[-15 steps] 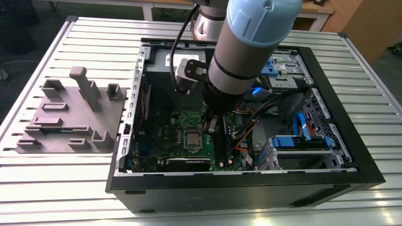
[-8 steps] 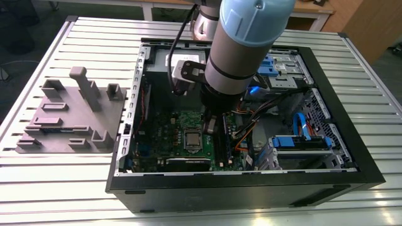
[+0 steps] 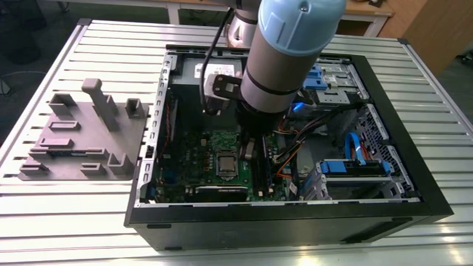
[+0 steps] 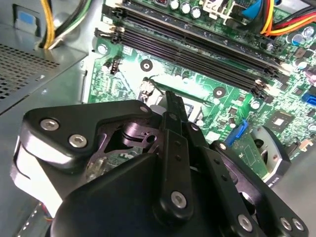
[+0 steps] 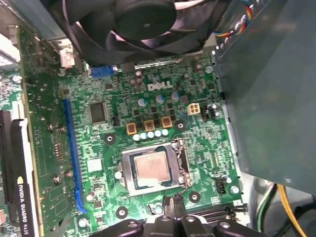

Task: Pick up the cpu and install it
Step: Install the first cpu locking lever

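Note:
The cpu (image 5: 152,168) is a small silvery square lying flat in its socket on the green board (image 5: 197,133), with the metal socket frame around it. In the exterior view the cpu (image 3: 225,164) sits mid-board inside the open computer case. My gripper (image 3: 250,149) hangs over the board just to the exterior view's right of the socket, beside the long black memory sticks (image 4: 197,44). Its fingers (image 4: 171,101) are shut together with nothing between them. In the first wrist view the gripper (image 5: 173,201) tip stands just off the socket's edge, apart from the cpu.
A black fan (image 5: 143,19) hangs over one end of the board, and a graphics card (image 5: 15,173) runs along another edge. Orange and black cables (image 3: 292,155) and blue drive bays (image 3: 355,166) crowd the case's right. A grey fixture plate (image 3: 81,138) lies outside, on the slatted table.

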Available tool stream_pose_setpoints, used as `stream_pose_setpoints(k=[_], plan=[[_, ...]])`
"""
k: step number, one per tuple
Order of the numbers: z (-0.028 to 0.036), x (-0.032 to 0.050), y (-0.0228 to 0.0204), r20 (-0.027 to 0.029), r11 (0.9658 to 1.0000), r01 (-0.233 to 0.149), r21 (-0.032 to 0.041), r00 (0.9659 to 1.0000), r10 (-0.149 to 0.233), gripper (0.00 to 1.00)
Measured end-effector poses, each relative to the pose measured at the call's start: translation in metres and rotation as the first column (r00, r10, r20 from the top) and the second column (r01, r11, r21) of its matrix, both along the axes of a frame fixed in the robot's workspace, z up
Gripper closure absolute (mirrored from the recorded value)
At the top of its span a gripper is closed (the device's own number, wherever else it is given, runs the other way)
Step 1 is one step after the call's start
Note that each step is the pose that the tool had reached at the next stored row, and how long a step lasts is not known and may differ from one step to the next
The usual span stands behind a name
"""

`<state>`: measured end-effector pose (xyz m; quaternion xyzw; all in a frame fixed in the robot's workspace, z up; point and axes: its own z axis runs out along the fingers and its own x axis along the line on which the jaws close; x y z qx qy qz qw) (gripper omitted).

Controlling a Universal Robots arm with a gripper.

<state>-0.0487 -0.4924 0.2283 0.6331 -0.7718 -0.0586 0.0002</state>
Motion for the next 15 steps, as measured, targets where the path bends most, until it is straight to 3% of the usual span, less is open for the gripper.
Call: stream_pose_setpoints(k=[3,7,15], plan=[[-0.0022,-0.0004,0.0,0.0,0.9999,-0.002,-0.0131,1.0,0.002,0.9],[-0.0054,-0.0007,-0.0022,0.0,0.9999,-0.007,-0.0137,1.0,0.007,0.9],[-0.0106,-0.0008,-0.0114,-0.0001,0.9999,-0.01,-0.0138,0.9999,0.01,0.9]])
